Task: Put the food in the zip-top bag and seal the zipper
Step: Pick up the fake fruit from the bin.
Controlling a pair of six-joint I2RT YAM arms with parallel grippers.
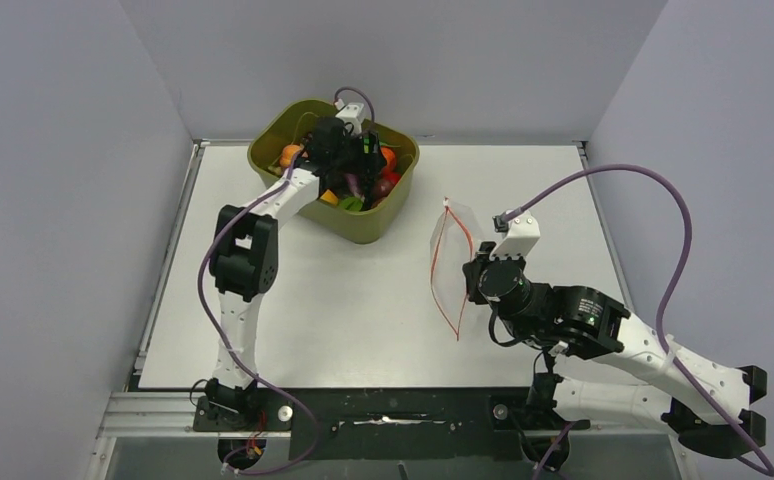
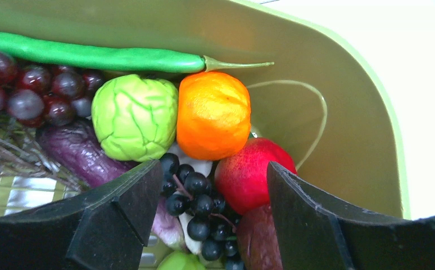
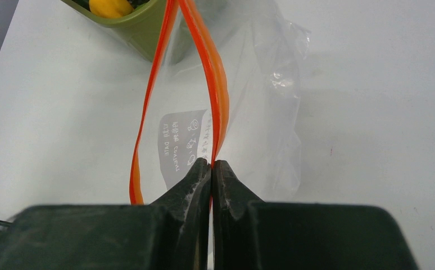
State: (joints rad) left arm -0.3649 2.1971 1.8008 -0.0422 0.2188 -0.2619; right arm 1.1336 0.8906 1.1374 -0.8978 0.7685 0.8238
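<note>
Top view: the left hand (image 1: 355,165) is down inside the olive tub (image 1: 363,228) among the food. The right hand (image 1: 476,272) holds the zip-top bag (image 1: 455,240) by its rim over the tabletop (image 1: 343,310), mouth gaping toward the tub. I cannot read finger spacing from up here. Left wrist view: jaws stand wide, nothing held. Dark grapes (image 2: 197,205) lie directly between the fingers, with a red fruit (image 2: 248,171) beside them and an orange fruit (image 2: 212,115) and green fruit (image 2: 134,117) just ahead. I judge this is the pick: I'd centre on the grapes and close slowly so the red fruit isn't caught. Right wrist view: jaws pinched tight on one side of the zipper (image 3: 218,95), so the mouth hangs open ahead. The left wrist view doesn't show that.
</note>
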